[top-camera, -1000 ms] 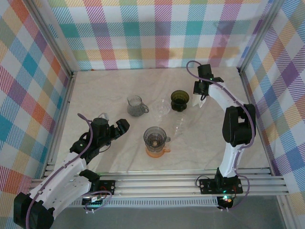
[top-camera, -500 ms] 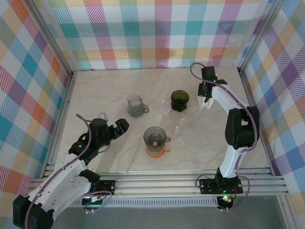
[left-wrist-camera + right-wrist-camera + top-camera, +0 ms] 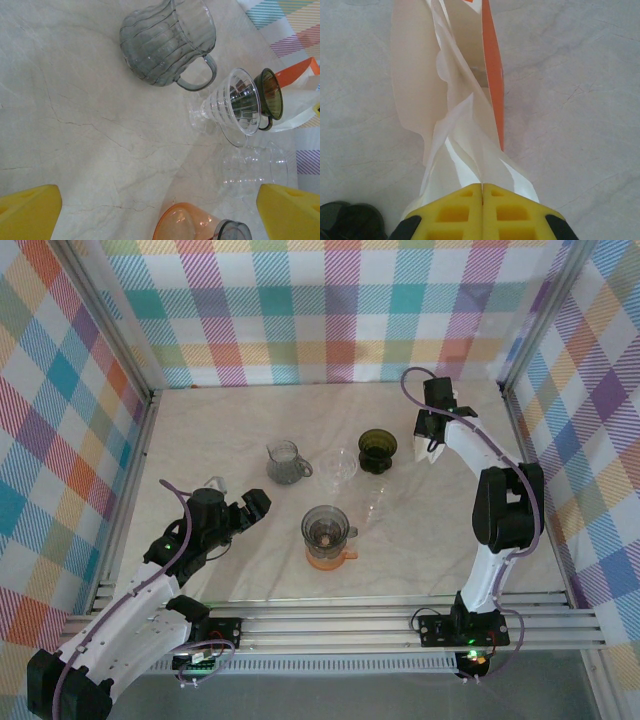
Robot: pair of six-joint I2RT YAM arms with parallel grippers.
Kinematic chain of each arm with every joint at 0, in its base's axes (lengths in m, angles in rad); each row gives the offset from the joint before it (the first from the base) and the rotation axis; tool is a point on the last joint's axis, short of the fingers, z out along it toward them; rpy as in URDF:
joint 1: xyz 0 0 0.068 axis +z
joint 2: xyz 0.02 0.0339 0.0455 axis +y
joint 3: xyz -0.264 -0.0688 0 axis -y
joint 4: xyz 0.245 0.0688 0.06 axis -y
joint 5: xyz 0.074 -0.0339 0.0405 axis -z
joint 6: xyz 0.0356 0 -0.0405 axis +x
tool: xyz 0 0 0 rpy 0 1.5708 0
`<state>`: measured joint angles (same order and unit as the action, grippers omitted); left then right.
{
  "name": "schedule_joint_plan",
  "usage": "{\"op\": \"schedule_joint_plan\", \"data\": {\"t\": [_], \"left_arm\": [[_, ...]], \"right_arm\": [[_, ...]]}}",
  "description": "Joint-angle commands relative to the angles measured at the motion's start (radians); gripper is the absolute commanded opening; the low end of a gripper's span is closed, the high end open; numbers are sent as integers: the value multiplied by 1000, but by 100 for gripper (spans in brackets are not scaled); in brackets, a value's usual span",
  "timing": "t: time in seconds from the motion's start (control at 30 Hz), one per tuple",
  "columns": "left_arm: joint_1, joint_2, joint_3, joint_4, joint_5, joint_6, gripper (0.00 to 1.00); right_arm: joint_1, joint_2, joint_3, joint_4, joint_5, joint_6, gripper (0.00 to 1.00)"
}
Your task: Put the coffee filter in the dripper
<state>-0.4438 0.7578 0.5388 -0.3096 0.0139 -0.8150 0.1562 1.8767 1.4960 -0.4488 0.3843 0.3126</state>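
Gripping a white paper coffee filter, the right claw has its yellow fingers pressed fully together on the paper's crumpled lower end, at the bottom centre of the right wrist view. The filter runs upward against an orange-and-white packet in the upper centre of that frame.

In the overhead view this claw sits at the upper right of the pale marble-patterned table, just right of a dark green funnel-shaped cup. A clear ribbed glass dripper stands just left of the green cup, apart from the filter.

The left claw is at the lower left of the overhead view, jaws spread wide and holding nothing. In its wrist view the two yellow fingers occupy the bottom corners.

Other items noted:
- A grey ribbed glass pitcher stands left of the dripper.
- A clear glass tumbler sits below the green cup.
- An orange-based glass server is at frame centre, right of the left claw.
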Motion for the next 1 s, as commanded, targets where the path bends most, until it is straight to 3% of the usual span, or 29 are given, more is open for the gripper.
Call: {"op": "schedule_joint_plan", "data": {"t": [0.0,0.33,0.97], "left_arm": [[-4,6,-16,19,-2,8,100],[-3,12,-20,23,1,6,100],[-4,21,-14,24,3,3,100]], "right_arm": [[3,27,22,24,-16,44,2],[2,32,10,36,-48,85,22],[10,-15,9,-3,-69,118,40]]}}
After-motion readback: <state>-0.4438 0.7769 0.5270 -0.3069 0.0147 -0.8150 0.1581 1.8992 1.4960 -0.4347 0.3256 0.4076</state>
